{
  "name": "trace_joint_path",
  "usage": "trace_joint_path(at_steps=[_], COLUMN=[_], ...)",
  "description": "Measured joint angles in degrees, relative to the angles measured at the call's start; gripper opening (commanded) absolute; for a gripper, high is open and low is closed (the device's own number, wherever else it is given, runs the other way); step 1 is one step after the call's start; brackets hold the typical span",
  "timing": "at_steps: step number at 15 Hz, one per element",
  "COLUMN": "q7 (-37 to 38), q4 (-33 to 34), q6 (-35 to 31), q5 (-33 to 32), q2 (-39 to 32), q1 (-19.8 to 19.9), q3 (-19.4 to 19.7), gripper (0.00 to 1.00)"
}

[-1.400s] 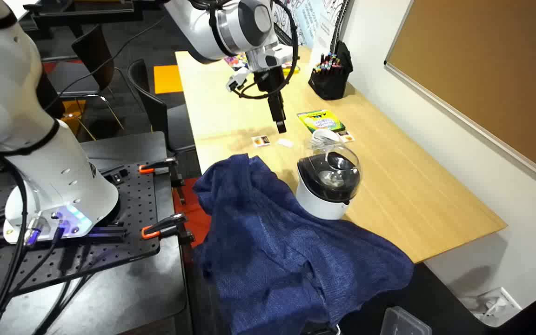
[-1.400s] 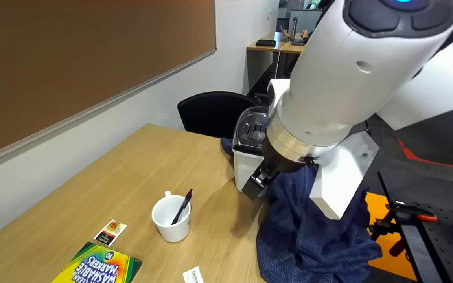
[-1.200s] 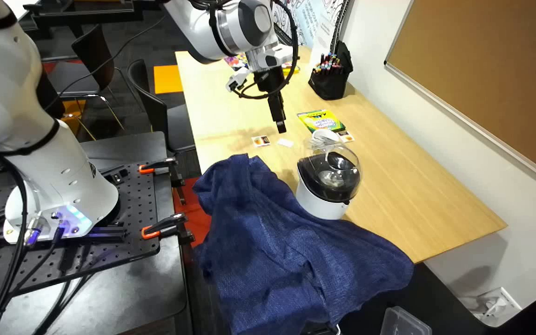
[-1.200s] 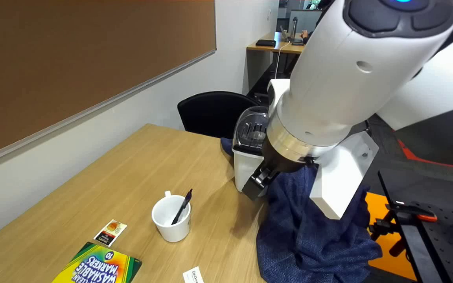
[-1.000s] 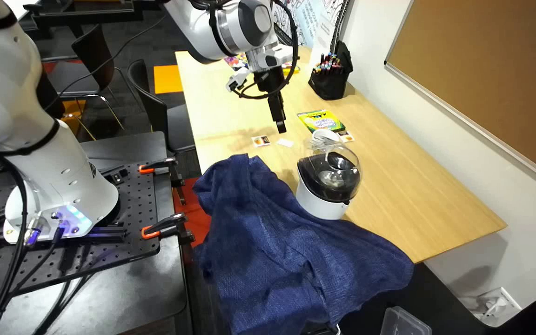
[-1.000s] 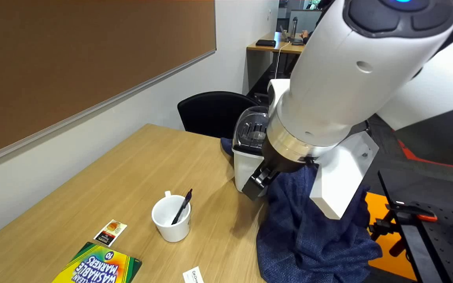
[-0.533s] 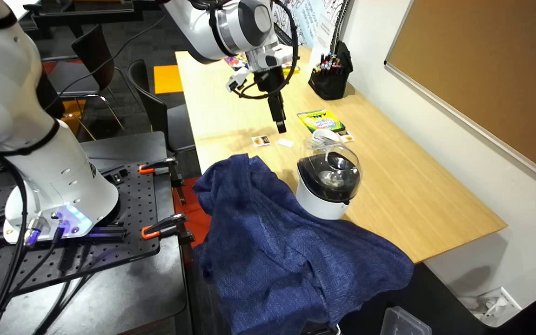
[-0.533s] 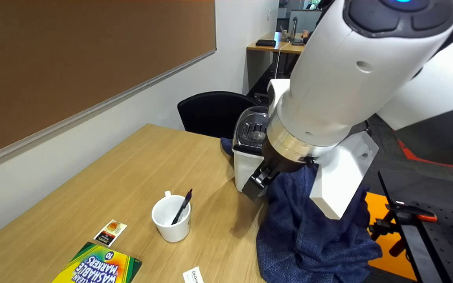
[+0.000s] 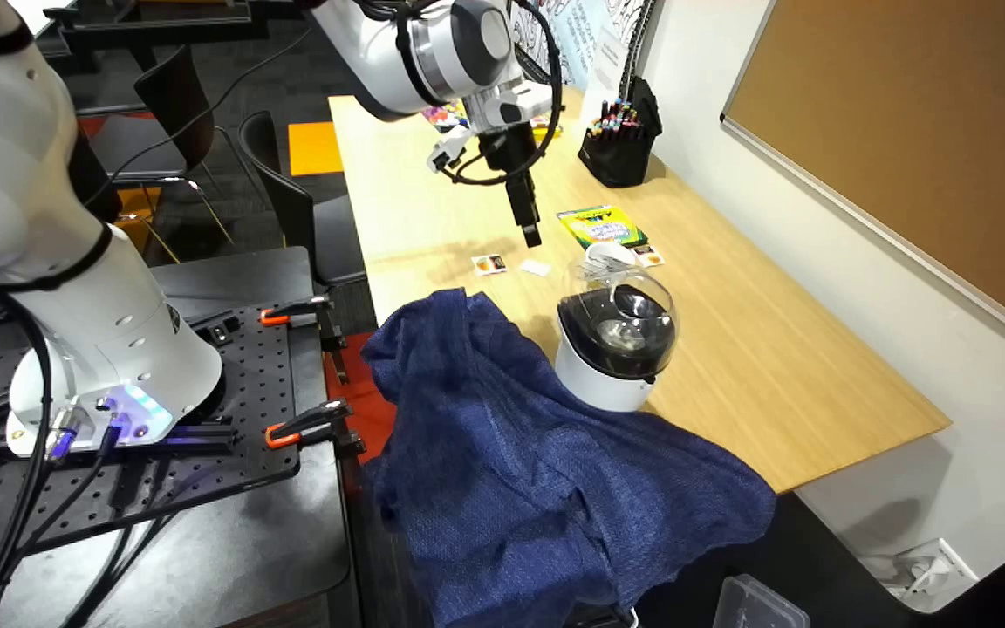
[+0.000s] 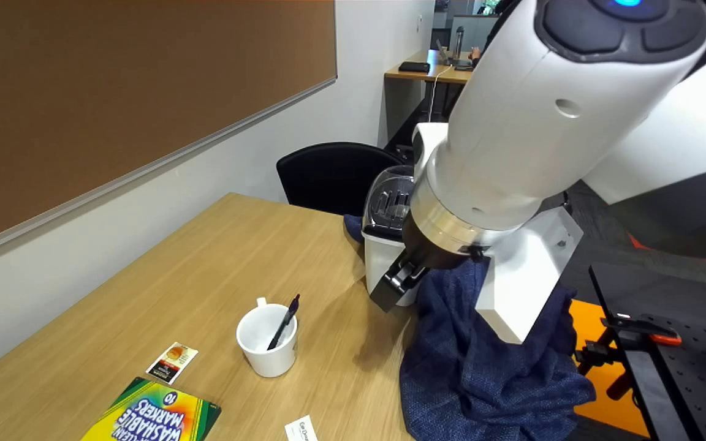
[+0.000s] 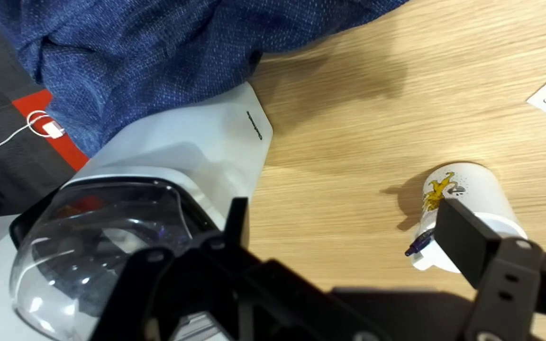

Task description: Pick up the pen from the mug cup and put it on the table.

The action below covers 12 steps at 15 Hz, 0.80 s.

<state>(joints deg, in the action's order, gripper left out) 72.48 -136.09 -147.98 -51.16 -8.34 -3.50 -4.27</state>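
Note:
The white mug cup stands upright on the light wooden table. A dark purple pen leans inside it, its upper end above the rim. In an exterior view the mug shows partly behind a clear dome, with the pen not discernible. In the wrist view the mug and the pen's end are at right, partly hidden by a finger. My gripper is open, with nothing between its fingers. In an exterior view the gripper hangs above the table, apart from the mug.
A white appliance with a clear dome stands close to the gripper, beside a dark blue cloth. A marker pack and small cards lie near the mug. A black marker case stands near the wall.
My gripper has shifted slightly, leftward in one exterior view and rightward in another, a little toward the mug's side. The mug and pen have not moved.

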Motion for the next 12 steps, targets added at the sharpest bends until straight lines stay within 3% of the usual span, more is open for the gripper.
trace_joint_path(at_steps=[6, 12], q7=[2.1, -2.5], q4=[4.2, 8.2], q6=[-1.0, -3.6], q5=[-7.1, -8.2], q2=[-2.9, -6.0], q1=[0.0, 0.9], q3=[0.0, 0.1], gripper=[1.00, 1.00])
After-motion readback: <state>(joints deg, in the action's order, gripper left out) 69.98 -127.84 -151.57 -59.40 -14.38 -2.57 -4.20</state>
